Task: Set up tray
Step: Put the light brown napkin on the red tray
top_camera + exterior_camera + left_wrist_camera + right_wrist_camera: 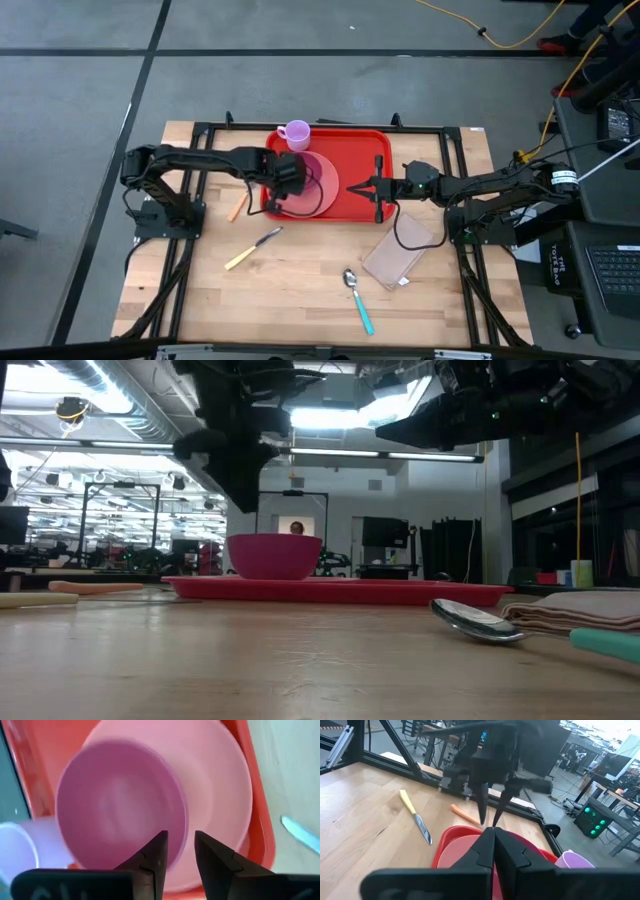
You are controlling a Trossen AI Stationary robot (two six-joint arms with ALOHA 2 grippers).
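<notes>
The red tray (pixel 365 150) lies at the table's far middle. On it rests a salmon-pink plate (pixel 220 785), and a purple bowl (pixel 117 805) stands upright on the plate. A lilac cup (pixel 295 133) stands at the tray's far edge. My left gripper (pixel 180 835) hangs open just above the bowl's rim, pointing steeply down; in the low view there is a gap between my left gripper (pixel 245 500) and the bowl (pixel 275 555). My right gripper (pixel 352 187) is shut and held level above the tray's right half, with nothing in it.
On the bare wood near the tray's left lie an orange stick (pixel 237 207) and a yellow-handled knife (pixel 253 249). A teal-handled spoon (pixel 357 298) and a folded beige napkin (pixel 397 255) lie toward the near right. A black frame borders the table.
</notes>
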